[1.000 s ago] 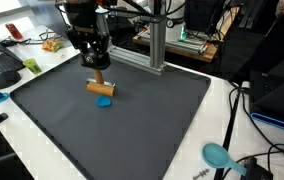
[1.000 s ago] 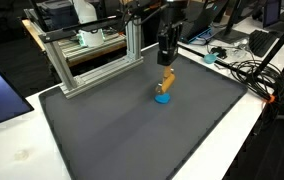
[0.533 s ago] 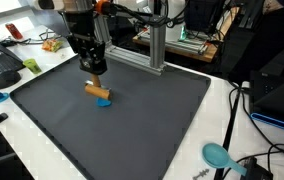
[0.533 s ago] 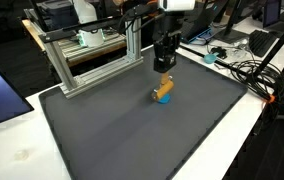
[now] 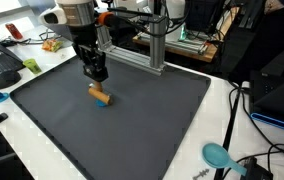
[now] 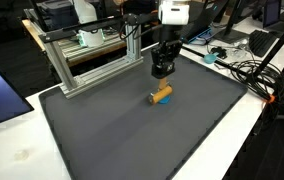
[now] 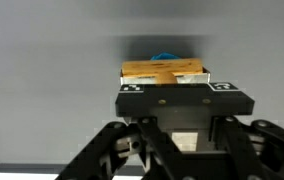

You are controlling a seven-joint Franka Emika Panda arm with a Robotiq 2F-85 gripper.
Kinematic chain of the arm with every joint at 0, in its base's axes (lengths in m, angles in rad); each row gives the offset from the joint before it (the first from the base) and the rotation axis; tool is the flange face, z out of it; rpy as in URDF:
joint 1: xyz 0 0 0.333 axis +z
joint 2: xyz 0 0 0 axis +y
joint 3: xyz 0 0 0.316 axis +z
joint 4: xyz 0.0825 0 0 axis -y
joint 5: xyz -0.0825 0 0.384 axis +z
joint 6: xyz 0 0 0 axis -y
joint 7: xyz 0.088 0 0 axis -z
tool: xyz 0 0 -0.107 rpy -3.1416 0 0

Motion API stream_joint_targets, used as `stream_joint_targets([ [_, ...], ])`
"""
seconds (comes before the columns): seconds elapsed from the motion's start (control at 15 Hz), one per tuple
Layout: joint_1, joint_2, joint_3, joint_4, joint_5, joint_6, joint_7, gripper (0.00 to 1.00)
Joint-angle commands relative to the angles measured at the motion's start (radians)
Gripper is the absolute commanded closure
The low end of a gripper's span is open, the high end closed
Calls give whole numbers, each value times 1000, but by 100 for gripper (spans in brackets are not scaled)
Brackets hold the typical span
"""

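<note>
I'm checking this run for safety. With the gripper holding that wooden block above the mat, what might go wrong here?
1. The gripper holds the wooden block above the mat; a loosened grip might let it fall.
2. The block is held just above a small blue piece, so it may knock that piece if lowered.
3. The aluminium frame stands near the arm in both exterior views; a wide swing might hit it.

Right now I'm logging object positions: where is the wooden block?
In both exterior views the wooden block is held in the gripper above the dark mat, over a small blue object.
</note>
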Motion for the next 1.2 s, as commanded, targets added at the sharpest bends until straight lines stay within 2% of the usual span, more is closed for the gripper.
stream_joint_targets([
  [0.0, 33, 5, -12, 25, -15, -15, 60, 78],
  [0.53, 72, 58, -36, 43, -88, 6, 96, 78],
  [1.13, -2, 92, 9, 39, 40, 3, -29, 78],
])
